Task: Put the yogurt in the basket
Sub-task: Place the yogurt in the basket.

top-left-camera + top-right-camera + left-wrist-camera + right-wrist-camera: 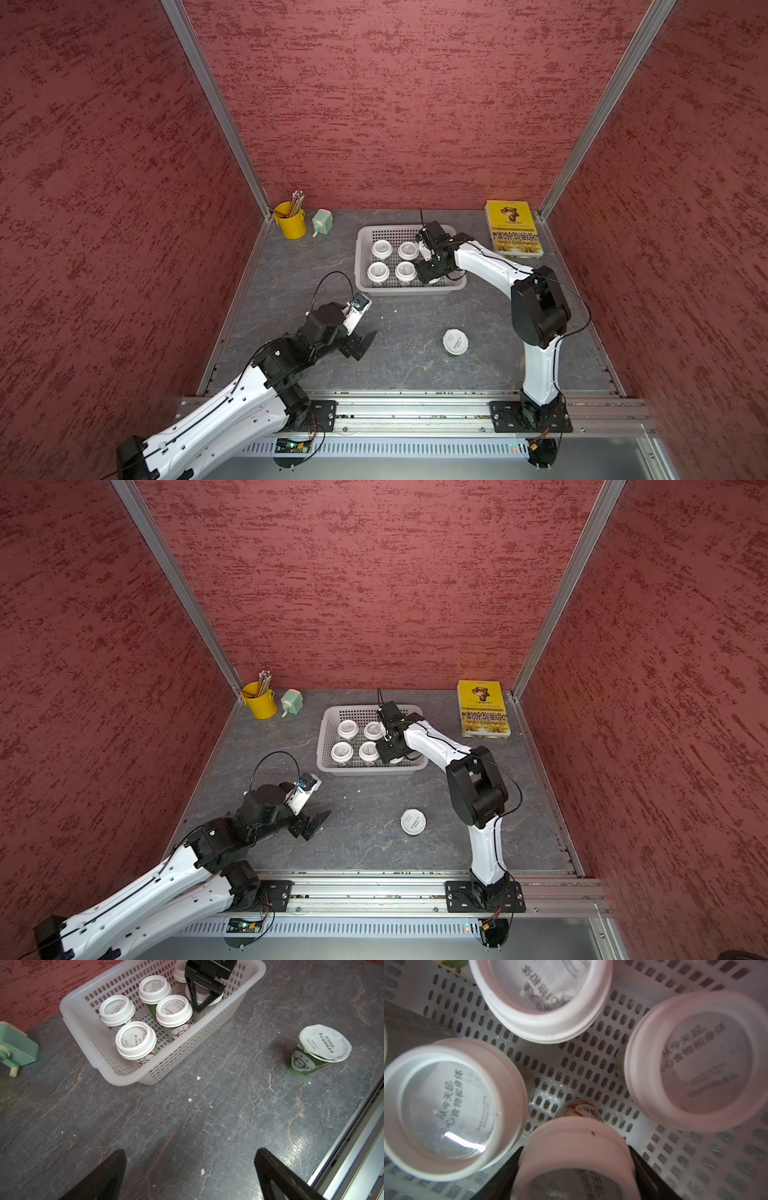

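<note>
Last yogurt (455, 341) stands upright on the tabletop (415, 374), off to the right of my left tool (362, 347).
That tool gapes wide and empty; my right tool (206, 1002) seems clamped on a yogurt cup (571, 1147) in the basket (68, 1001).

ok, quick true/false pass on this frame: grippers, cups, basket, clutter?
1. The left gripper has open fingers and holds nothing. True.
2. A green-bodied yogurt cup stands on the grey marbled table, outside the pale perforated plastic basket. True.
3. The yellow rectangular book lies in the basket. False: it lies on the table, beside the basket.
4. The right gripper hovers over the cup on the table. False: it is down in the basket, fingers closed on a white-lidded yogurt cup.
5. Cups in the basket lie tipped over. False: those visible stand upright.
</note>
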Robot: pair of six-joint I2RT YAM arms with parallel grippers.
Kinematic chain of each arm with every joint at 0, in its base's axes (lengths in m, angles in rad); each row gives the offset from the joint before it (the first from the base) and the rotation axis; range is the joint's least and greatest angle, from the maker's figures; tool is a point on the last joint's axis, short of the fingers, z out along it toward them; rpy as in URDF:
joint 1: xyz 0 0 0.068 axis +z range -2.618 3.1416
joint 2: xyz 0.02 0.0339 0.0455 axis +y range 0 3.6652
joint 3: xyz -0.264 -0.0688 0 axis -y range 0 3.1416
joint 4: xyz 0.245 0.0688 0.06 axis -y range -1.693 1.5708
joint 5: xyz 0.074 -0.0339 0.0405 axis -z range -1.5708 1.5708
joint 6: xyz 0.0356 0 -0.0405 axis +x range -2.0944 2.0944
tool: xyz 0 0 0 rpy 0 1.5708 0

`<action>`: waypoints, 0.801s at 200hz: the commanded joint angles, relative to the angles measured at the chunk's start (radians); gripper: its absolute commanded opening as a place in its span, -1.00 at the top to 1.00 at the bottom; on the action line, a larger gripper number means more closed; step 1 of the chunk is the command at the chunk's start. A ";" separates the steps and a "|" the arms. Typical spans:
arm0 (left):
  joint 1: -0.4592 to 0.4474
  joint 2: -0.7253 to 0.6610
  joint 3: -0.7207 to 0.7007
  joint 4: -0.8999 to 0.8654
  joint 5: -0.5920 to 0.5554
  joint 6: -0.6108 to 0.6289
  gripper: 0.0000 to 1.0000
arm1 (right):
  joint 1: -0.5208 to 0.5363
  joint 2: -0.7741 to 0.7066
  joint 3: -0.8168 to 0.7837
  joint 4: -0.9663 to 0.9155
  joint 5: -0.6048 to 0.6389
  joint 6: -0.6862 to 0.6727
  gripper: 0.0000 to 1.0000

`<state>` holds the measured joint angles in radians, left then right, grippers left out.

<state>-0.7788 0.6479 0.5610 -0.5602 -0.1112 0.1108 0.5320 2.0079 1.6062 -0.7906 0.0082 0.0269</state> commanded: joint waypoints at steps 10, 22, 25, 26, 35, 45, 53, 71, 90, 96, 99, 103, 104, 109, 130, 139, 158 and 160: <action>0.008 0.001 -0.004 0.022 0.010 0.016 -0.99 | -0.008 0.015 -0.002 0.025 -0.008 0.008 -0.44; 0.009 0.002 -0.004 0.023 0.010 0.016 -0.99 | -0.008 0.017 -0.002 0.027 -0.009 0.009 -0.43; 0.009 0.003 -0.003 0.022 0.011 0.016 -0.99 | -0.008 0.017 -0.004 0.029 -0.010 0.009 -0.43; 0.009 0.003 -0.003 0.022 0.010 0.016 -0.99 | -0.008 0.017 -0.004 0.028 -0.010 0.009 -0.43; 0.010 0.002 -0.003 0.023 0.011 0.016 -0.99 | -0.008 0.018 -0.004 0.032 -0.008 0.011 -0.43; 0.010 0.001 -0.003 0.022 0.011 0.018 -1.00 | -0.007 0.018 -0.004 0.035 -0.008 0.013 -0.43; 0.010 0.002 -0.004 0.023 0.013 0.017 -0.99 | -0.008 0.020 -0.004 0.038 -0.008 0.013 -0.43; 0.012 0.004 -0.003 0.025 0.014 0.017 -0.99 | -0.007 0.023 -0.002 0.041 -0.009 0.014 -0.44; 0.012 0.003 -0.004 0.024 0.015 0.018 -0.99 | -0.008 0.024 -0.002 0.042 -0.011 0.013 -0.43; 0.012 0.004 -0.004 0.025 0.015 0.019 -0.99 | -0.007 0.023 -0.003 0.042 -0.010 0.012 -0.44; 0.013 0.004 -0.004 0.025 0.014 0.019 -0.99 | -0.008 0.024 -0.004 0.042 -0.011 0.013 -0.43; 0.012 0.004 -0.004 0.025 0.015 0.018 -0.99 | -0.007 0.024 -0.005 0.042 -0.009 0.013 -0.44; 0.012 0.004 -0.004 0.026 0.015 0.018 -0.99 | -0.007 0.024 -0.006 0.042 -0.008 0.013 -0.44; 0.012 0.004 -0.003 0.025 0.015 0.019 -0.99 | -0.007 0.023 -0.005 0.042 -0.008 0.012 -0.44; 0.012 0.004 -0.003 0.026 0.016 0.018 -0.99 | -0.007 0.021 -0.010 0.042 -0.008 0.011 -0.46; 0.012 0.004 -0.004 0.024 0.016 0.018 -0.99 | -0.008 0.023 -0.012 0.042 -0.008 0.011 -0.46; 0.012 0.004 -0.004 0.025 0.016 0.018 -0.99 | -0.008 0.023 -0.014 0.045 -0.009 0.013 -0.48; 0.013 0.004 -0.004 0.025 0.016 0.019 -0.99 | -0.008 0.023 -0.013 0.045 -0.010 0.013 -0.48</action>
<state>-0.7731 0.6498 0.5610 -0.5598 -0.1089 0.1139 0.5320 2.0144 1.6062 -0.7715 0.0063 0.0334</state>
